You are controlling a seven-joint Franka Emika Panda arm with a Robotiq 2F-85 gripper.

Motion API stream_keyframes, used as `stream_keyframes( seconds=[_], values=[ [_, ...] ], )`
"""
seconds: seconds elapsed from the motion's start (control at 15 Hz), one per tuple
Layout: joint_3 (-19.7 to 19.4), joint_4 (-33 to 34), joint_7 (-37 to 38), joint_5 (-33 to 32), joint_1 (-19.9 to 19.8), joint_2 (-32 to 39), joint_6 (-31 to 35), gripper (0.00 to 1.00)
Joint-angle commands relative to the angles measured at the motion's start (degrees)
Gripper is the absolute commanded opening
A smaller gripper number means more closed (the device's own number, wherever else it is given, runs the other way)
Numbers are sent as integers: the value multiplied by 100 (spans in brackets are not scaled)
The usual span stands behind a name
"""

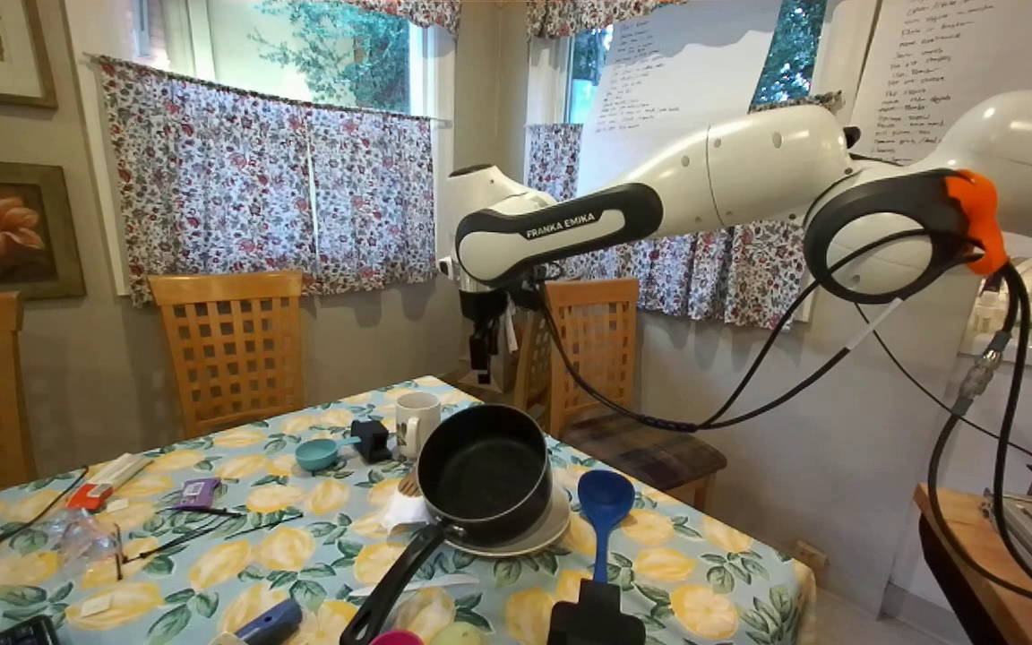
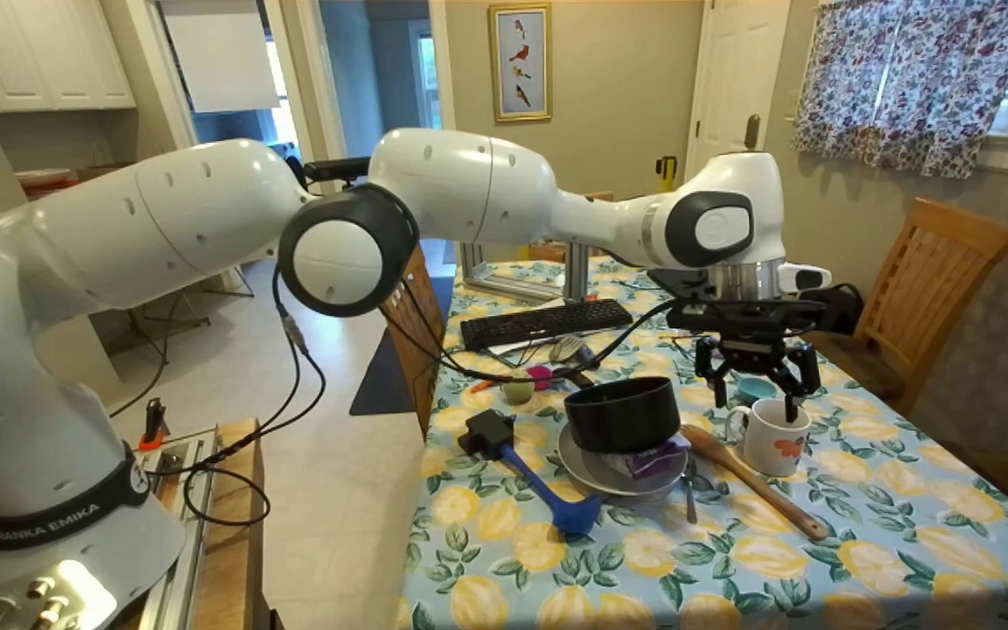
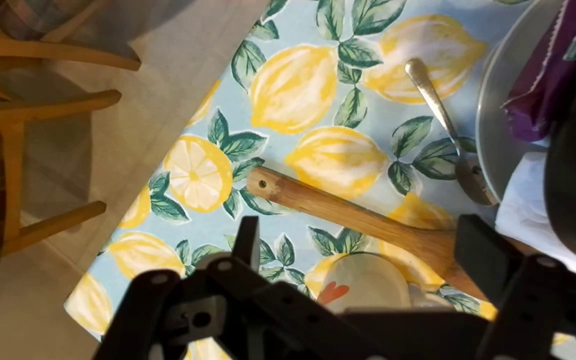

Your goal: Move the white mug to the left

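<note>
The white mug [image 2: 771,446] stands upright on the lemon-print tablecloth and has a small orange-red print. In an exterior view it stands just behind the black pan, with the mug [image 1: 417,421] showing its handle. My gripper [image 2: 756,404] is open and empty, pointing down above the mug; one finger overlaps the mug's rim in the other exterior view. The gripper [image 1: 482,363] also shows higher than the mug and to its right in an exterior view. In the wrist view the mug [image 3: 368,282] lies below, between the spread fingers [image 3: 363,245], its lower part hidden by the gripper body.
A black pan [image 2: 622,416] sits on a plate [image 2: 570,464] beside the mug. A wooden spoon [image 3: 328,207] lies close to the mug. A blue ladle [image 2: 574,514], a teal measuring cup [image 1: 316,455] and a keyboard [image 2: 548,324] are on the table. Wooden chairs [image 1: 238,349] stand around it.
</note>
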Motion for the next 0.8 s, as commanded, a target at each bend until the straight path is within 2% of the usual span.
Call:
stream_keyframes(
  seconds=[0.0, 0.2, 0.27, 0.47, 0.73],
  values=[
    [0, 0, 0, 0, 0, 0, 0, 100],
    [0, 0, 1, 0, 0, 0, 0, 100],
    [36, 99, -384, -55, -28, 111, 455, 100],
    [22, 207, -1152, -142, -20, 212, 990, 100],
    [247, 283, -2339, 26, -177, 309, 1724, 100]
  ],
)
